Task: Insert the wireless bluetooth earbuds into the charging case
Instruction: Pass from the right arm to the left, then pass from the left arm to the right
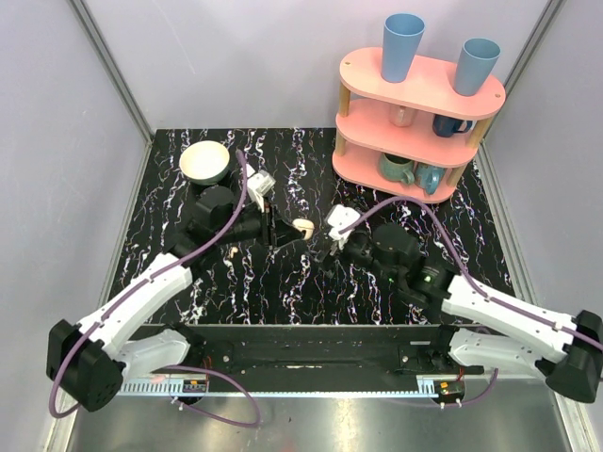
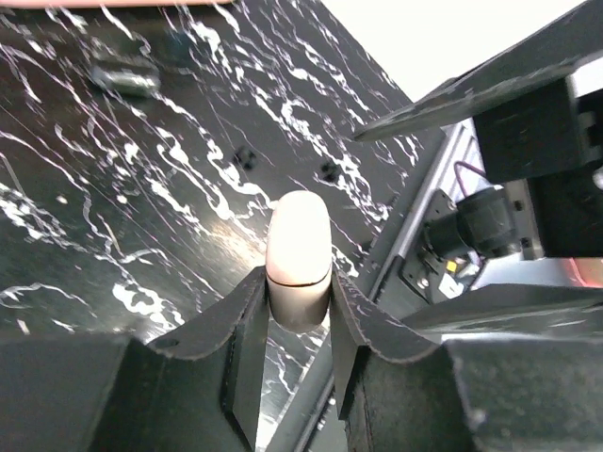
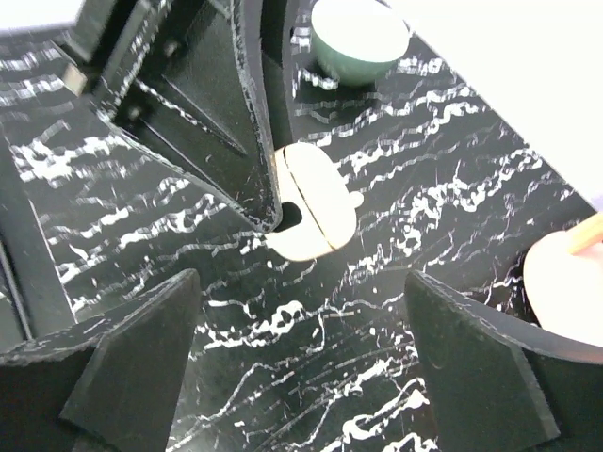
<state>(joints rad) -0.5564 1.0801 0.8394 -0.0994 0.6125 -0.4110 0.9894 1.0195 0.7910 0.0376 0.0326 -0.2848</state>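
My left gripper [image 1: 287, 232] is shut on the charging case [image 1: 303, 226], a small cream rounded case with its two halves closed on a thin seam. In the left wrist view the case [image 2: 300, 240] stands out past the fingertips of that gripper [image 2: 300, 303], just above the black marble table. In the right wrist view the case [image 3: 318, 202] shows beside the left gripper's dark finger [image 3: 217, 122]. My right gripper [image 1: 328, 249] sits just right of the case, open wide, with nothing between its fingers [image 3: 301, 315]. A small cream earbud shows on the table by my left gripper.
A bowl, dark outside and cream inside, [image 1: 204, 162] stands at the back left of the table [image 1: 311, 282]. A pink three-tier shelf [image 1: 415, 113] with blue cups and mugs fills the back right. The shelf's lowest tier [image 3: 565, 282] lies close to my right gripper.
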